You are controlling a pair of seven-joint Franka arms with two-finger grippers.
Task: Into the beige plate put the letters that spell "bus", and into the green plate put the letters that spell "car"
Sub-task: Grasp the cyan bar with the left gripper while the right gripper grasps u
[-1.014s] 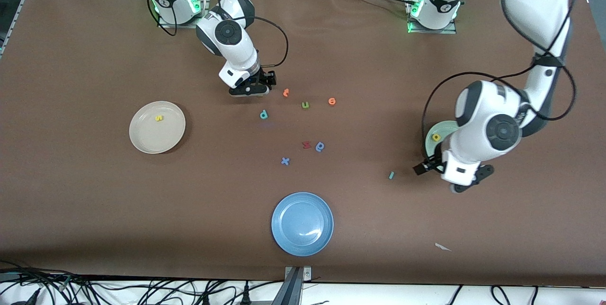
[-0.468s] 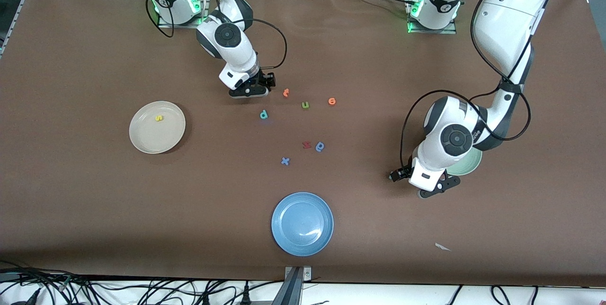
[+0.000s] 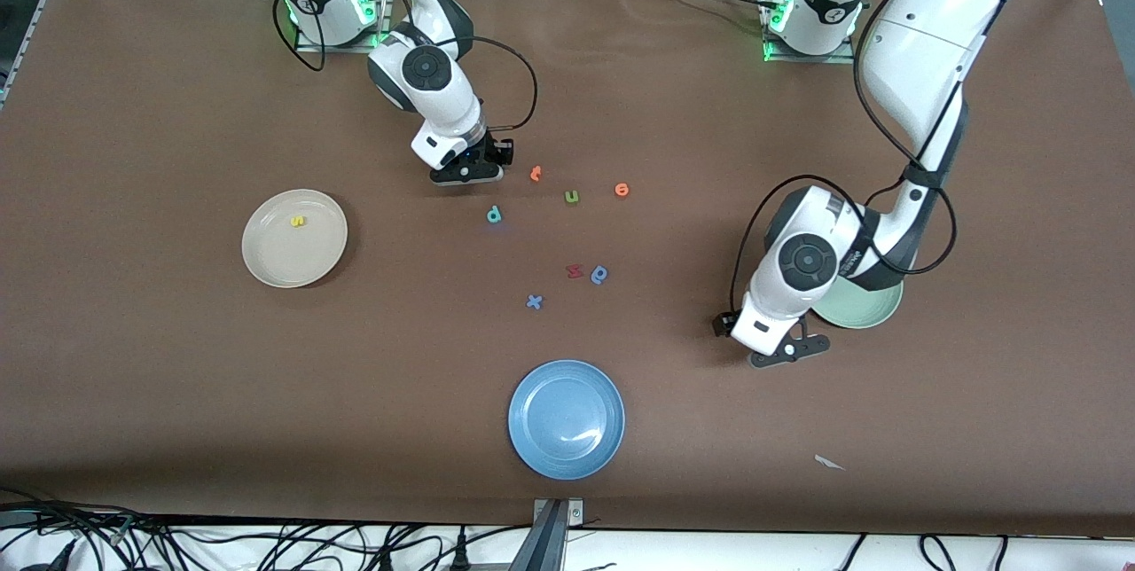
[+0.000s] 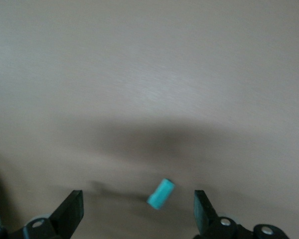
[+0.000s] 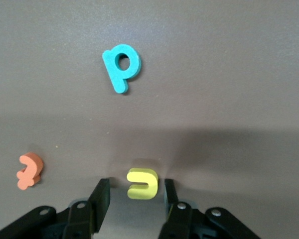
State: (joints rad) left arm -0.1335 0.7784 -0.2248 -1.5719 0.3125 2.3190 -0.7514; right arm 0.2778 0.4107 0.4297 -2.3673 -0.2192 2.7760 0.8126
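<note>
My right gripper (image 5: pixel 135 191) is low over the table with its jaws on either side of the yellow "u" (image 5: pixel 142 183), a small gap still showing, so it is open. In the front view that gripper (image 3: pixel 467 174) hides the "u". The teal "p" (image 3: pixel 494 215) lies close by on the table. The yellow "s" (image 3: pixel 299 221) rests in the beige plate (image 3: pixel 266 265). My left gripper (image 4: pixel 137 209) stands wide open around the small teal bar, which lies on the table without touching either finger. The left arm covers part of the green plate (image 3: pixel 873 312).
Loose on the mid-table are two orange letters (image 3: pixel 536 173) (image 3: pixel 622 190), a green "u" (image 3: pixel 572 196), a red letter (image 3: pixel 574 270), a darker blue looped letter (image 3: pixel 599 274) and a blue "x" (image 3: pixel 534 301). A blue plate (image 3: pixel 567 418) sits nearer the front camera. A paper scrap (image 3: pixel 829 463) lies near that edge.
The left arm has swung away from the green plate and come down over the small teal bar. The right gripper's jaws have narrowed around the yellow "u".
</note>
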